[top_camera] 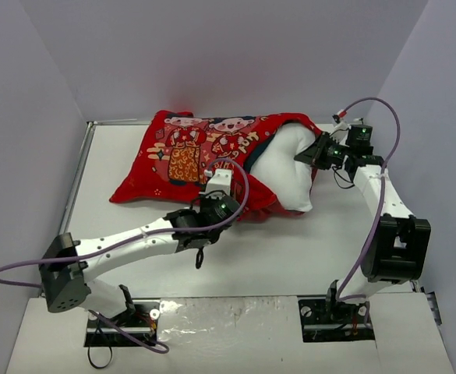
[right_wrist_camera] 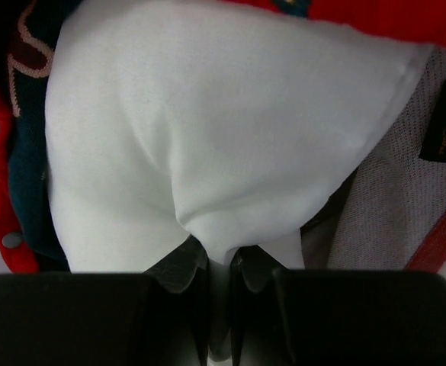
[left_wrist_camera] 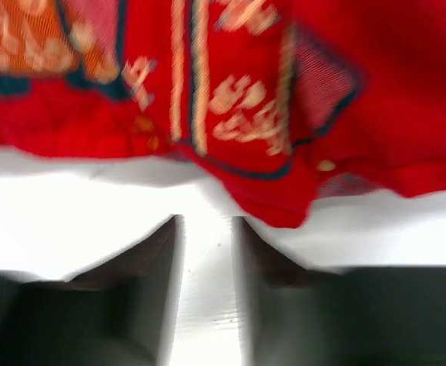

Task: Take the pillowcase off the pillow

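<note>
The red pillowcase with its cartoon figures lies across the back of the table, its mouth to the right. The white pillow bulges out of that mouth. My right gripper is shut on a pinch of the pillow at the pillow's right end, white cloth squeezed between the fingers. My left gripper sits at the pillowcase's near edge. In the left wrist view its jaws stand narrowly apart with only white table between them. The red hem lies just ahead of the fingertips.
Grey walls close in the table at the back and on both sides. A metal rail runs along the left edge. Inside the case's mouth a grey mesh lining with a black label shows beside the pillow. Purple cables loop off both arms.
</note>
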Controlling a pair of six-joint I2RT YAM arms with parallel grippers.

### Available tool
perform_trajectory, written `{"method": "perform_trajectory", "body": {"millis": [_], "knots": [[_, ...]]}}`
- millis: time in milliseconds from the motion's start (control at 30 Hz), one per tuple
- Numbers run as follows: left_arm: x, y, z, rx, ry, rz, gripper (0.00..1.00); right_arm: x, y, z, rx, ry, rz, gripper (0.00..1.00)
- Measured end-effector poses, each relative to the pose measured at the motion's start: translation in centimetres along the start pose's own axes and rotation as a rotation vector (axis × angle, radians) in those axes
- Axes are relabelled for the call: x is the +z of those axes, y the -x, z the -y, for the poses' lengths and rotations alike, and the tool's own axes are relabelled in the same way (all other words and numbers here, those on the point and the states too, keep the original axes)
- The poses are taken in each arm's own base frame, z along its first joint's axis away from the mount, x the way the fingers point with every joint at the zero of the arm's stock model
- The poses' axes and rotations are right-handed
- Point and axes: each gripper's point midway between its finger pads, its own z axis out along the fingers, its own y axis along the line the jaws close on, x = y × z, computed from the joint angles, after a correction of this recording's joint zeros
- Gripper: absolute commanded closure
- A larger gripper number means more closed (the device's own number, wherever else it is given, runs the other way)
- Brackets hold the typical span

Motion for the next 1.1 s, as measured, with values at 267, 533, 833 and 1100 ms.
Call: {"method": "perform_trajectory", "body": {"millis": [267, 533, 833, 1100], "knots": [[-4.8, 14.7, 3.5, -0.128, -0.32, 0.169, 0.1, 0.4, -3.9, -1.5, -0.34, -0.006, -0.104, 1.0], [-0.2, 29.1, 7.7, -0.082, -0.483, 0.273, 0.1, -0.7, -6.6, -3.1, -0.527, 0.017, -0.143, 1.0], [11.0, 16.4, 14.5, 0.175, -0.666, -0.108, 0.11, -1.3, -6.5, -3.3, -0.577, 0.019, -0.135, 1.0], [10.8, 17.0, 13.7, 0.224, -0.642, -0.074, 0.47, -1.4, -7.4, -3.4, -0.569, 0.046, -0.167, 1.0]]}}
